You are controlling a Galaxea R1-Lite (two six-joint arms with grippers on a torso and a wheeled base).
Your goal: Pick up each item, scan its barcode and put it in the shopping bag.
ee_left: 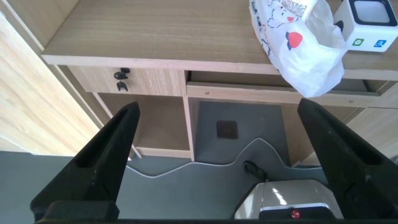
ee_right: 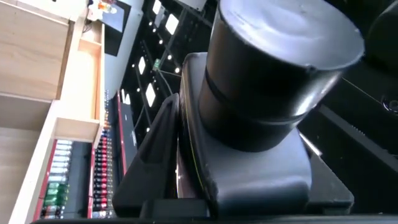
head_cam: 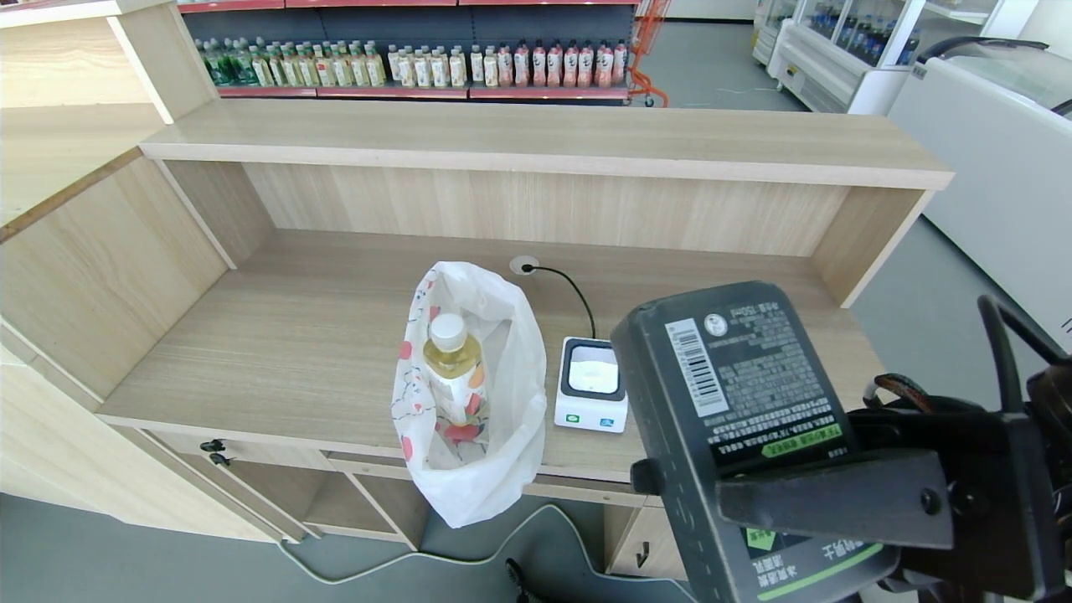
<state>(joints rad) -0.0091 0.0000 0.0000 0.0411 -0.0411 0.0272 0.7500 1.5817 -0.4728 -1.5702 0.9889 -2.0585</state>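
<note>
My right gripper (head_cam: 783,511) is shut on a black container (head_cam: 737,402) with a wide black cap (ee_right: 273,68). It holds the container up close to the head camera, right of the scanner, with the white barcode label (head_cam: 695,368) facing up. The white scanner (head_cam: 591,383) stands on the wooden counter (head_cam: 318,335). Just left of it is the white shopping bag (head_cam: 502,352), holding a bottle of yellow drink (head_cam: 452,368) upright. My left gripper (ee_left: 221,168) hangs open and empty below the counter's front edge, with the bag (ee_left: 311,56) above it.
A black cable (head_cam: 574,293) runs from the scanner to a hole at the counter's back. A raised ledge (head_cam: 536,138) and side walls enclose the counter. Drawers and open shelves (ee_left: 155,118) lie under it. Drink shelves and freezers stand in the room behind.
</note>
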